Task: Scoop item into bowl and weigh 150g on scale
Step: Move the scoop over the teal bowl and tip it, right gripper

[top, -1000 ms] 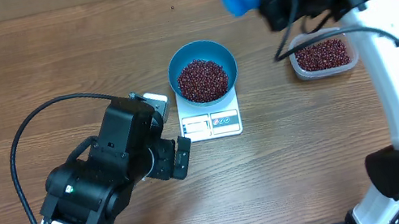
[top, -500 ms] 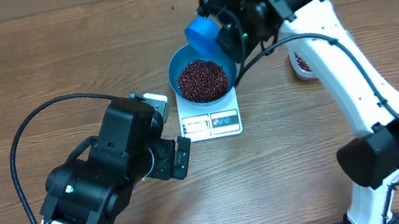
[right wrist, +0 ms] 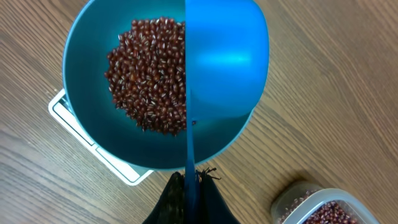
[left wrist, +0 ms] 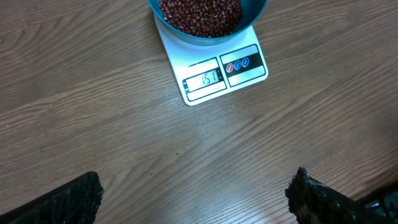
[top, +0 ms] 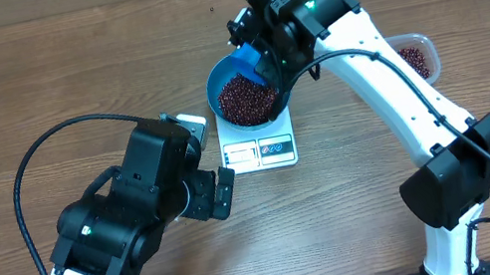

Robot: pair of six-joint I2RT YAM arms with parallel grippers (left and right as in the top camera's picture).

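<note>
The teal bowl [top: 281, 78] stands on the white scale [top: 259, 152] at mid-table and holds a heap of red-brown beans [top: 247, 100]. My right gripper [top: 262, 50] hangs over the bowl's far right rim, shut on the handle of a bright blue scoop [top: 249, 59]. In the right wrist view the scoop [right wrist: 227, 62] is rolled onto its side above the bowl [right wrist: 84, 124] and beans [right wrist: 149, 74], its handle clamped in the gripper [right wrist: 189, 186]. My left gripper [left wrist: 196, 199] is open over bare wood, short of the scale [left wrist: 249, 71] and bowl [left wrist: 186, 36].
A clear plastic tub [top: 416, 55] with more beans stands at the right, behind the right arm; its corner shows in the right wrist view [right wrist: 323, 208]. The left arm's bulk and black cable fill the lower left of the table.
The right arm swung left from above the tub to the bowl, carrying the scoop down to the bowl's rim. The tub is now partly hidden by the arm. The left arm has not moved.
</note>
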